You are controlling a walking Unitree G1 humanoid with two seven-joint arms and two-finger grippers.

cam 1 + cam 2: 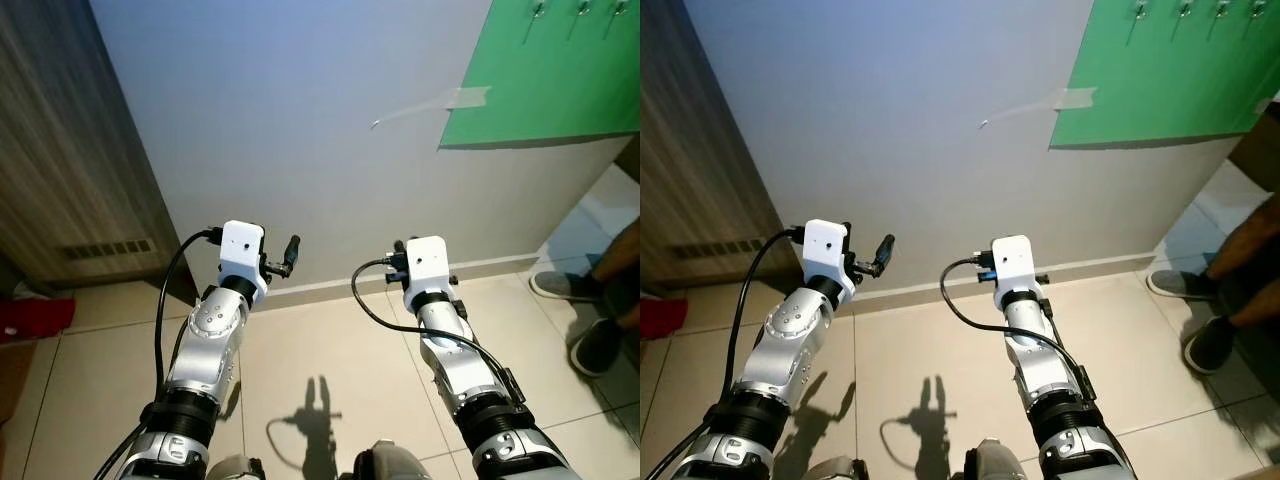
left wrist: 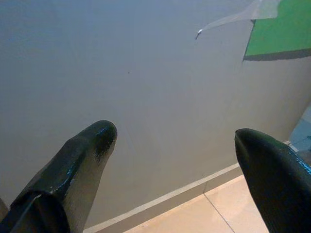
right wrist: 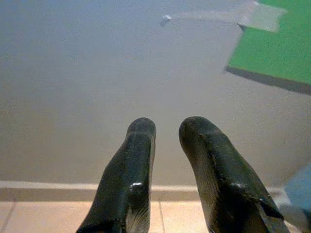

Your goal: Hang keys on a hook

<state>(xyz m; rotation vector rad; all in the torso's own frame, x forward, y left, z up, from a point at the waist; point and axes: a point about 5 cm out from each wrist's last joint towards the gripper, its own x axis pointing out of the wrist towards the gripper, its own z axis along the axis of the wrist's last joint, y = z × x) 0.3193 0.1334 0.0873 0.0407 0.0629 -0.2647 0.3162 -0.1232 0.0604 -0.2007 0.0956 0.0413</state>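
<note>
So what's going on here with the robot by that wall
The robot stands facing a plain wall with both arms raised in front of it, holding nothing. The left gripper has its fingers spread wide; the right gripper has its fingers nearly together with nothing between them. Up to the right, a green board taped to the wall carries a row of hooks, out of reach for now. A person's shoes stand at the right.

Hooks, wall-mounted, top of view

A row of small metal hooks [image 1: 1185,12] is fixed along the upper part of a green board [image 1: 1160,75] on the pale wall, at about 1 o'clock in the head views. Each hook hangs downward; detail is too small to resolve.
</note>
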